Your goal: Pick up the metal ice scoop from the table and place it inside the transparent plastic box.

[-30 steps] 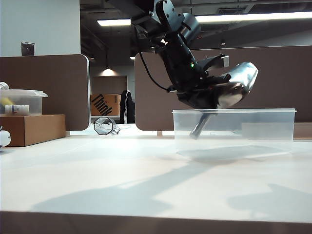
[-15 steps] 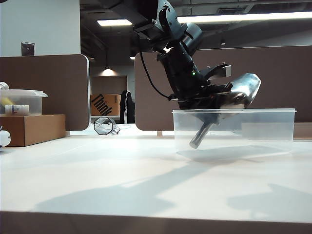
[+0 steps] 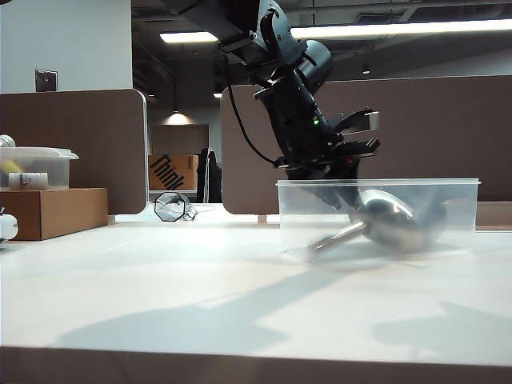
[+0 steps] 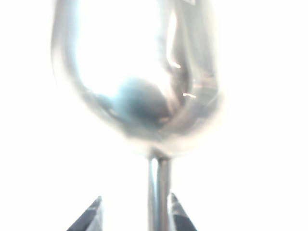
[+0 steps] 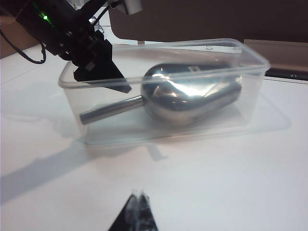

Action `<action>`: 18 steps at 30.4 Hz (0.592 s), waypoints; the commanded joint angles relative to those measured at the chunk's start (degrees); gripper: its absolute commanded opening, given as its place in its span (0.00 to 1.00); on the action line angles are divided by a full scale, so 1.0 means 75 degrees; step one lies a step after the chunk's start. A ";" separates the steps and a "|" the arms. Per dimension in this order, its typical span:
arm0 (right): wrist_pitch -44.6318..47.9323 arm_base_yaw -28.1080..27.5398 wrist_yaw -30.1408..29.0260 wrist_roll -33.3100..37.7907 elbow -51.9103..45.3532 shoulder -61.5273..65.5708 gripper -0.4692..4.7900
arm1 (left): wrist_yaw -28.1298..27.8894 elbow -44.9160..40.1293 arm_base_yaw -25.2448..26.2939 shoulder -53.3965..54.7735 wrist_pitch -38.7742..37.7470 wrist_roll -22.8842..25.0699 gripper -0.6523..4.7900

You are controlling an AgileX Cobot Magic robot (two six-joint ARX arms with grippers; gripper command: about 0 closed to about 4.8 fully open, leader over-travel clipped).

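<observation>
Metal ice scoop [image 3: 392,222] lies inside the transparent plastic box [image 3: 460,210], bowl toward the right end in the exterior view, handle slanting down-left toward the box floor; outline smeared by blur. Right wrist view confirms: the scoop's polished bowl sits mid-box, rounded side up, its cylindrical handle running toward the end where the left arm is. Box stands on the table [image 3: 160,288], right of centre in the exterior view. Left gripper [image 3: 344,188] hangs over the box's left end, tips dipping just below the rim, slanting downward. In the left wrist view its two dark fingertips [image 4: 91,216] stand apart on either side of the handle; a gap shows on one side, the other tip sits close against the steel, contact not certain. Jaws parted, scoop not clamped. View badly washed out by glare. Right gripper [image 5: 135,211] sits low over bare tabletop, well apart from the box, its tips pressed together with nothing between them. At far left of the exterior view, a cardboard box [image 3: 52,212] carries a smaller lidded container [image 3: 36,166].
</observation>
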 commanded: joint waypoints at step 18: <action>0.0111 0.0015 -0.0006 -0.0015 0.0009 0.0000 0.09 | -0.0440 0.0044 -0.0052 -0.1131 0.0772 -0.0114 0.11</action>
